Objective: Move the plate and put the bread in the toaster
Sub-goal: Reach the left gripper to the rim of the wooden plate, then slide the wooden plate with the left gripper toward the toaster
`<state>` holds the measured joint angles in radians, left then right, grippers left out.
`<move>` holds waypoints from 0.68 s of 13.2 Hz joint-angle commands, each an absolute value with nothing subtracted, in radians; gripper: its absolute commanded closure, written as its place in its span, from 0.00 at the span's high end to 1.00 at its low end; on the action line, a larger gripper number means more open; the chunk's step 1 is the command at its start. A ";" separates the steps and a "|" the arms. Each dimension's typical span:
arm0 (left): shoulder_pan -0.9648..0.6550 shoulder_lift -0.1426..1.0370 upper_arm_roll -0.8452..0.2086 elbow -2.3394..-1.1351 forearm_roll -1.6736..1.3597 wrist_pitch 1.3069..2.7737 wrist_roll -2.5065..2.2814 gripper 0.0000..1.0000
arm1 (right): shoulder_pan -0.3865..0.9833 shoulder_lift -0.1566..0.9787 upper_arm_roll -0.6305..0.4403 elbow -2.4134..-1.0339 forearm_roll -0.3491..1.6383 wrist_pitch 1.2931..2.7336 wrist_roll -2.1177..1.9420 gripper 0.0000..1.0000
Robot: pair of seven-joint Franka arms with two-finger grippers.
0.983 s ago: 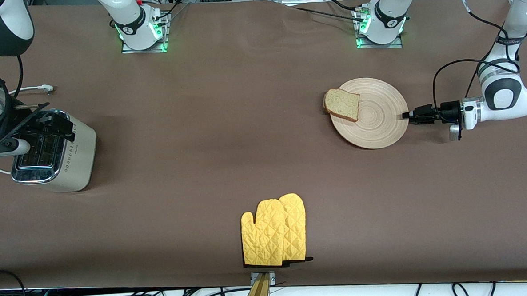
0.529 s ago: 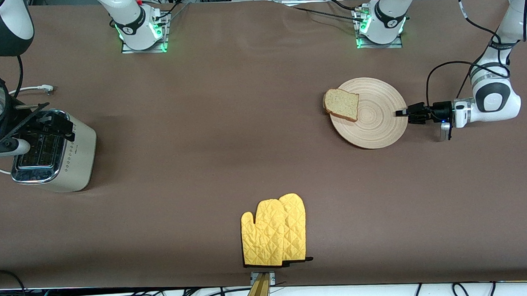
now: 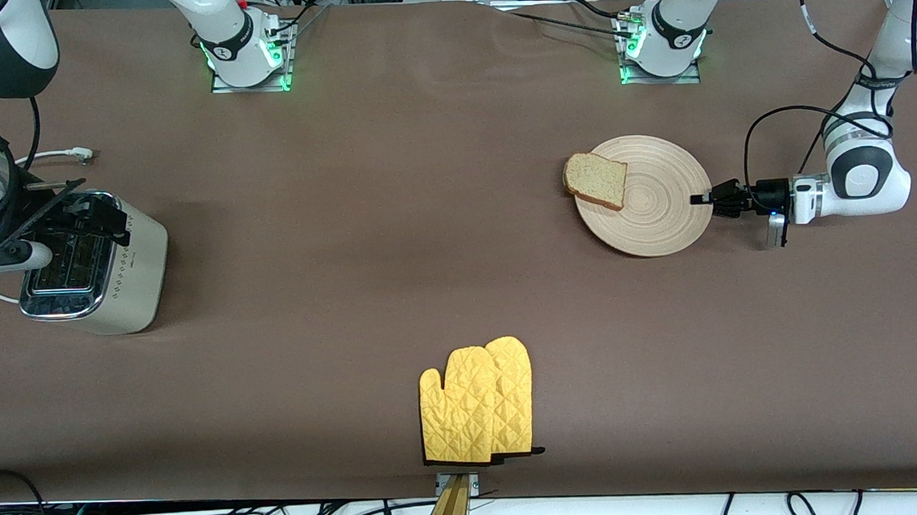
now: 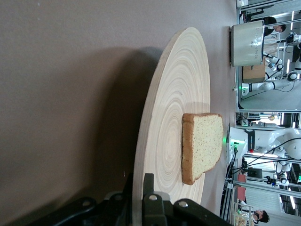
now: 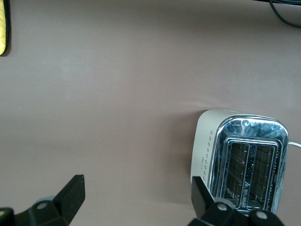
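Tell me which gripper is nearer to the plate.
Left. The left gripper is at the plate rim, at the left arm's end of the table, its fingers astride the edge. The right gripper hangs open over the toaster, at the table's other end.

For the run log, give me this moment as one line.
left gripper: shut on plate rim | bread: on plate | right gripper: open over toaster
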<state>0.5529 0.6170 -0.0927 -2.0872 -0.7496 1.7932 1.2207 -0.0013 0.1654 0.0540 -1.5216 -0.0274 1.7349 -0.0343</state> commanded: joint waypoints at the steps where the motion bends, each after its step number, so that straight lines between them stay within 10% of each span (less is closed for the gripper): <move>1: 0.554 0.607 -0.103 -2.037 -0.747 1.724 1.169 0.00 | -0.006 0.169 0.058 -1.509 -0.031 1.736 -0.023 1.00; 9: 0.281 0.612 -0.281 -2.063 -1.115 1.914 0.994 0.00 | -0.005 0.182 0.061 -1.509 -0.072 1.767 -0.026 1.00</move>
<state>0.3808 0.6236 -0.2854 -2.0312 -1.0245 1.8471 0.9877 -0.0003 0.1730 0.0540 -1.5216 -0.0561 1.7600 -0.0343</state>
